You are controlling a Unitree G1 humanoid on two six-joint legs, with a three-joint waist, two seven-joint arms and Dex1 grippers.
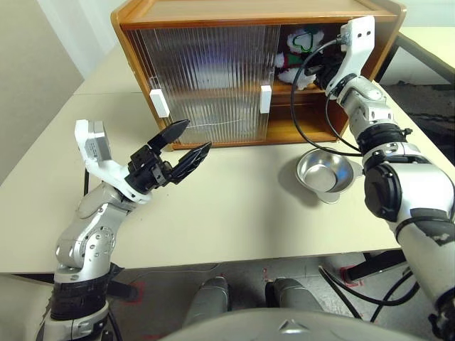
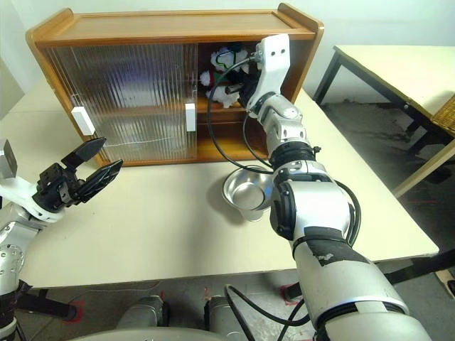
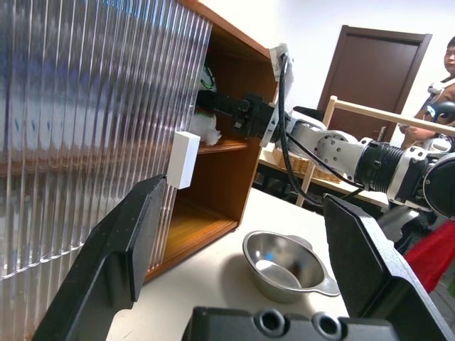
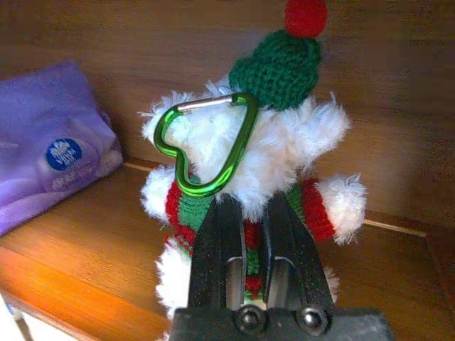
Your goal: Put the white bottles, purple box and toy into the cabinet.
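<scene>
The toy (image 4: 249,156), a white plush with red and green stripes, a green hat and a green heart clip, stands on the upper shelf of the brown cabinet (image 1: 213,14), in its open right side. My right gripper (image 4: 252,206) reaches into that shelf and is shut on the toy's striped body. The purple box (image 4: 50,170) lies on the same shelf beside the toy. My left gripper (image 1: 197,136) hovers open and empty over the table, in front of the ribbed doors (image 1: 206,78). The white bottles are out of view.
A shallow metal bowl (image 1: 325,172) sits on the table in front of the cabinet's open side, under my right arm. A second table (image 2: 398,64) stands to the right. A person (image 3: 441,71) is in the background.
</scene>
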